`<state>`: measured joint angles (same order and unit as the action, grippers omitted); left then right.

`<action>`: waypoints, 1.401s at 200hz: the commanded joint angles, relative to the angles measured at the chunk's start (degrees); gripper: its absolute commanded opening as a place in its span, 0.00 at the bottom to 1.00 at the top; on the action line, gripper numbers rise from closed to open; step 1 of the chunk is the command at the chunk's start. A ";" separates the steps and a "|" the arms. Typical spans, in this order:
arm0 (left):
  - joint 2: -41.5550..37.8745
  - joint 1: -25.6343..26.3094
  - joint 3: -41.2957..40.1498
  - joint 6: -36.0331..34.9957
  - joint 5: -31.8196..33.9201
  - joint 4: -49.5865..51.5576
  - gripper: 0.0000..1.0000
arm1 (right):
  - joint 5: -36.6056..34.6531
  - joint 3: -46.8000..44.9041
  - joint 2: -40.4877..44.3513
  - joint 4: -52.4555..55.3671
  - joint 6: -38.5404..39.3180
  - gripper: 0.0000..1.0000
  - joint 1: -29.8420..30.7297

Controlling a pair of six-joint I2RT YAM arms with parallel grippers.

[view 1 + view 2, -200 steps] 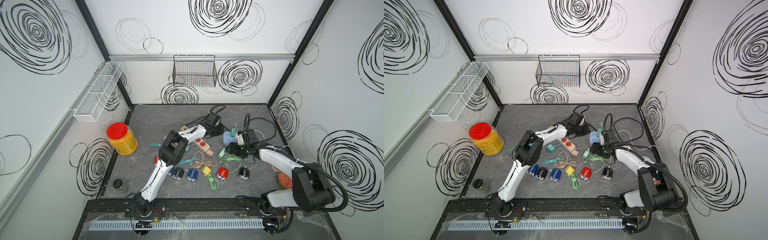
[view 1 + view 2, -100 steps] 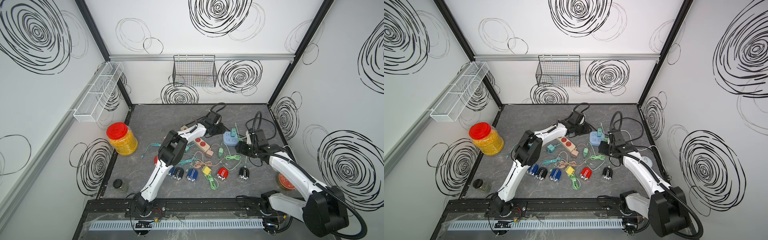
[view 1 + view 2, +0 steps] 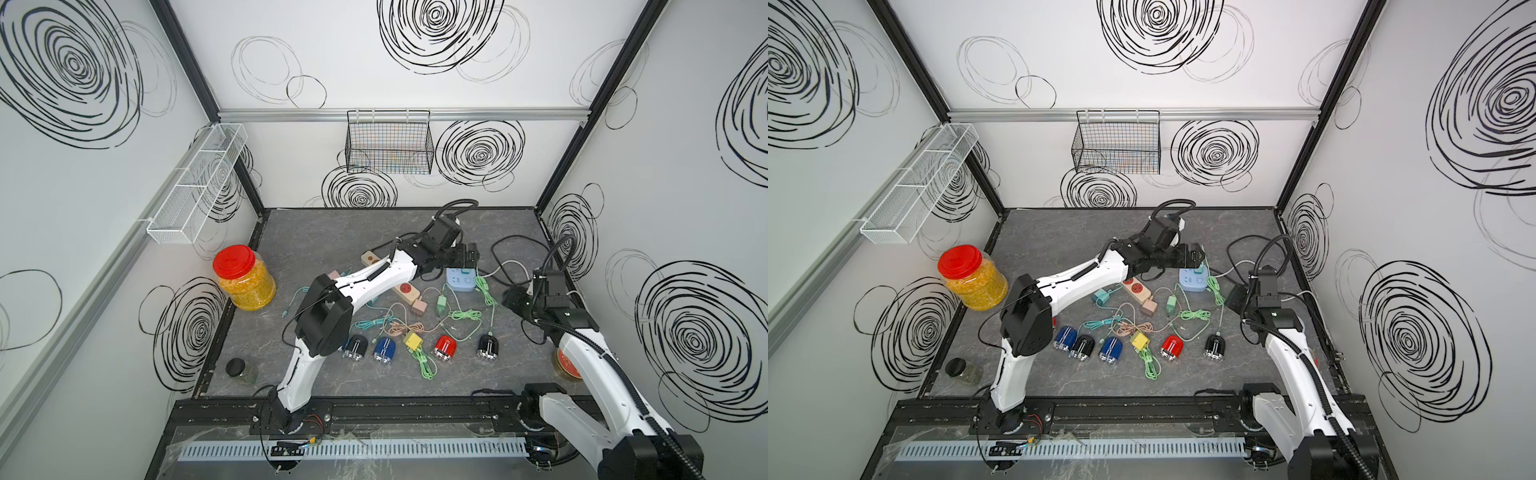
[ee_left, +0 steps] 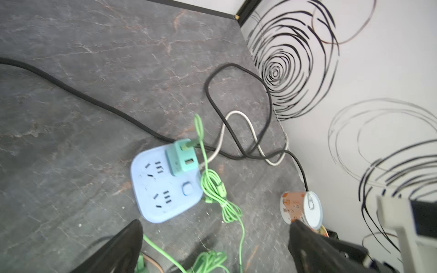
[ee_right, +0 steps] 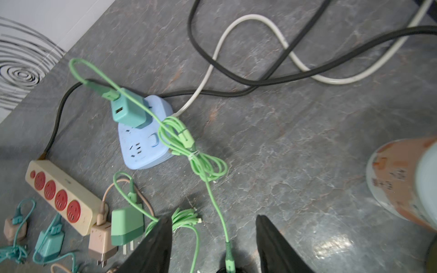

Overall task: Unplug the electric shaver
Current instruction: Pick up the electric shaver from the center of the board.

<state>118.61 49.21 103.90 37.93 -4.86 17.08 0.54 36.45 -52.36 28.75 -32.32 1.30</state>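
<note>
Evidently unfinished: the black shaver (image 3: pixel 488 347) has its teal charger (image 4: pixel 182 158) in the blue socket (image 4: pixel 160 198); left jaws and right jaws gape, empty.

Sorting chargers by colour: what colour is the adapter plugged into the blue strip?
Adapter: teal, clearest in the right wrist view.

The grey marbled worktop (image 3: pixel 332 232) carried a blue socket block (image 3: pixel 459 279), a beige power strip (image 3: pixel 409 293), a row of small shavers (image 3: pixel 1111 349), a red-lidded jar (image 3: pixel 245 278), a can (image 4: pixel 300 210) and tangled cables (image 3: pixel 463 314).
</note>
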 commanded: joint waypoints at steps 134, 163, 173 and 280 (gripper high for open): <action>2.71 24.19 -8.91 8.82 18.02 2.35 0.61 | 8.49 -5.77 1.31 -3.01 -1.30 0.61 -13.52; 7.32 25.05 -4.84 8.57 18.09 4.58 0.65 | 8.99 -5.77 1.12 -3.52 -1.39 0.61 -13.76; 8.96 25.14 -2.99 8.26 18.52 5.76 0.68 | 9.19 -5.90 1.25 -3.76 -1.56 0.61 -13.88; 19.19 26.54 9.54 4.41 21.67 18.39 0.81 | 11.15 -6.56 1.00 -4.93 -1.78 0.62 -16.77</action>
<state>135.44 74.24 110.30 44.53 14.13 29.58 10.72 30.20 -51.03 24.95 -33.61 -15.20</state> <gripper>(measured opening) 0.808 0.614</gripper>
